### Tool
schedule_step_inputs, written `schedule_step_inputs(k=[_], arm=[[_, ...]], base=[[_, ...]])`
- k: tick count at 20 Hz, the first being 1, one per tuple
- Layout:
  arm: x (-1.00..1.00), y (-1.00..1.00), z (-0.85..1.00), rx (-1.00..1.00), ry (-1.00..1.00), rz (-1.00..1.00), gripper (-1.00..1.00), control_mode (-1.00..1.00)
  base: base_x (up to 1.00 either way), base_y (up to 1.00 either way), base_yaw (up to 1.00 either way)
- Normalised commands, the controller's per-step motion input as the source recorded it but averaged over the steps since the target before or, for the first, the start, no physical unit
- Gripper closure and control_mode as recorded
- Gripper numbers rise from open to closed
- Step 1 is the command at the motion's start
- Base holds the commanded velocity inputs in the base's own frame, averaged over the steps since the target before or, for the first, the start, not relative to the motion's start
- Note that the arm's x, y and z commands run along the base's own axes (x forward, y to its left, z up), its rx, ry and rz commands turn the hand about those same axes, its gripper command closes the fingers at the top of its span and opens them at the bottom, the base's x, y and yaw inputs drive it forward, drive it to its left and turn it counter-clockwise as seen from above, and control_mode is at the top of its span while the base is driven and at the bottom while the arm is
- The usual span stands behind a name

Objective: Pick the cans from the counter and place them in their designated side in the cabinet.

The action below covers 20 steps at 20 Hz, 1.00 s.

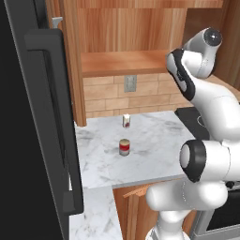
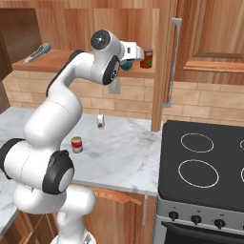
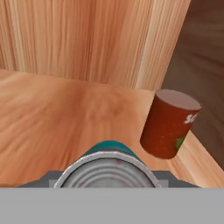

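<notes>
My gripper (image 2: 129, 62) is up inside the wooden cabinet (image 2: 52, 62), shut on the teal-blue can (image 2: 126, 66). In the hand view this can (image 3: 107, 166) sits close at the bottom with its silver lid toward the camera, over the plank shelf (image 3: 65, 113). The red can with a tan upper band (image 1: 124, 147) stands upright on the white marble counter (image 1: 154, 150), far below the gripper. From the right base it shows as the same red can (image 2: 76, 144), just beside my arm.
A dark red can (image 3: 168, 124) stands on the shelf to the right of the gripper, near the cabinet's side wall. A small white container (image 1: 126, 121) is at the back of the counter. The black fridge (image 1: 28, 140) is left, the stovetop (image 2: 205, 157) right.
</notes>
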Motion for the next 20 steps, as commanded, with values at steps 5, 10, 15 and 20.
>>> schedule_step_inputs(k=[5,10,15,20], arm=[[0.21,-0.03,-0.02,0.00,0.00,0.00,1.00,-1.00],[0.23,-0.05,-0.02,0.00,0.00,0.00,1.00,-1.00],[0.22,-0.07,-0.02,0.00,0.00,0.00,1.00,-1.00],[0.20,-0.08,-0.03,0.00,0.01,0.00,1.00,-1.00]], base=[[0.00,0.00,0.00],[0.00,0.00,0.00],[0.00,0.00,0.00],[0.00,0.00,0.00]])
